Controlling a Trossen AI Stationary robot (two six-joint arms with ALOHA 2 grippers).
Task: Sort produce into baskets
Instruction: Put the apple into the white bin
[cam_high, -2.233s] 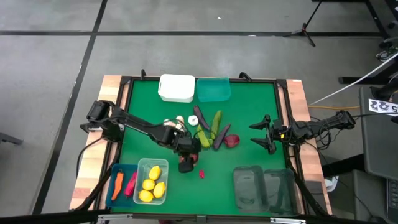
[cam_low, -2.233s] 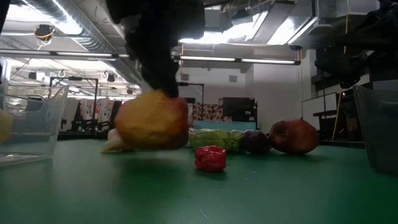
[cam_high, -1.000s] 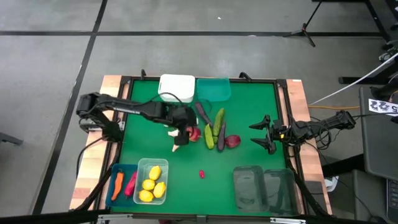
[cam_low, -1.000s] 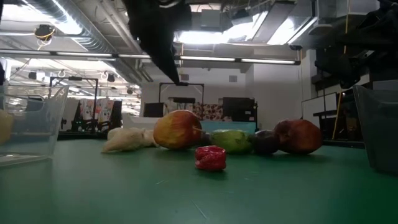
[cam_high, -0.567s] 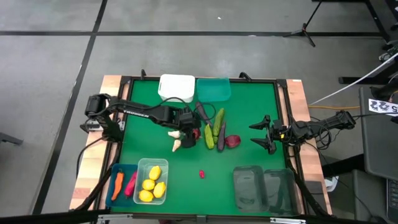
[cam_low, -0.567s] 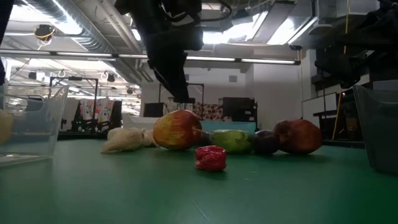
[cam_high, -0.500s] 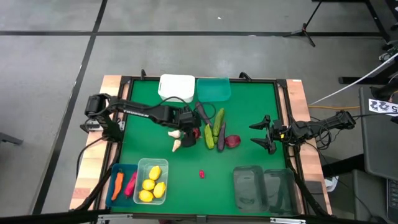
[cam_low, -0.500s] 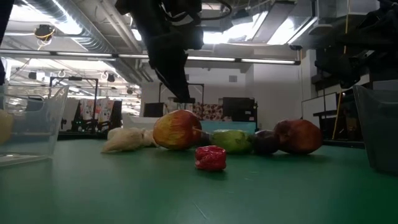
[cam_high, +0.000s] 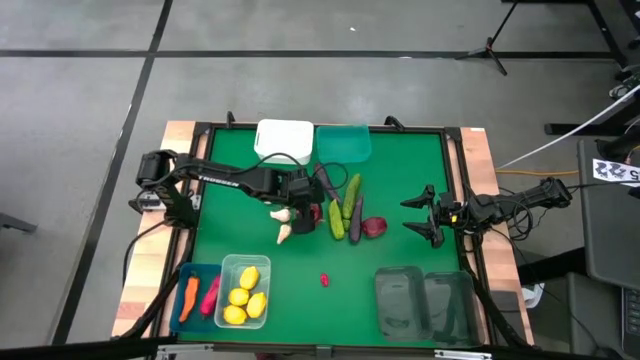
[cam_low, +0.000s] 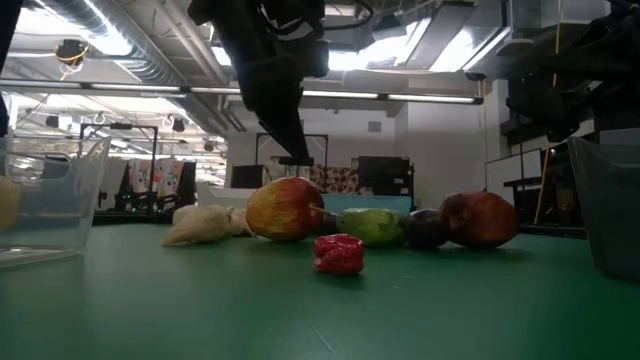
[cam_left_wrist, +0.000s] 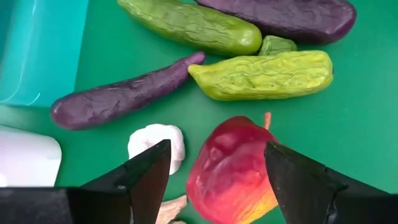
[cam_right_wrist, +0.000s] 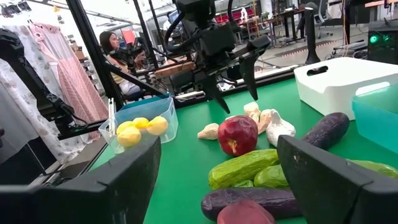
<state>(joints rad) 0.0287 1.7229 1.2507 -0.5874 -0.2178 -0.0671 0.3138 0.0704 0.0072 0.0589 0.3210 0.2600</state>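
A red apple (cam_left_wrist: 233, 168) with a yellow patch lies on the green mat beside white garlic (cam_left_wrist: 157, 142), near cucumbers (cam_left_wrist: 261, 74) and eggplants (cam_left_wrist: 118, 99). My left gripper (cam_left_wrist: 216, 149) hangs open just above the apple (cam_low: 285, 207), one finger on each side, touching nothing. A second red apple (cam_high: 373, 228) lies to the right of the pile. A small red piece (cam_high: 324, 280) lies alone nearer the front. My right gripper (cam_high: 420, 215) waits open at the table's right edge.
White (cam_high: 284, 141) and teal (cam_high: 343, 143) baskets stand at the far edge. At the near left, a blue basket (cam_high: 186, 312) holds a carrot and a chilli, and a clear one (cam_high: 262, 318) holds lemons. Two smoky baskets (cam_high: 400, 300) (cam_high: 448, 302) stand at the near right.
My left gripper has carried the red apple to the pile, let it go and risen slightly, and now hangs close over it, open. The second apple and the small red piece have stayed where they were.
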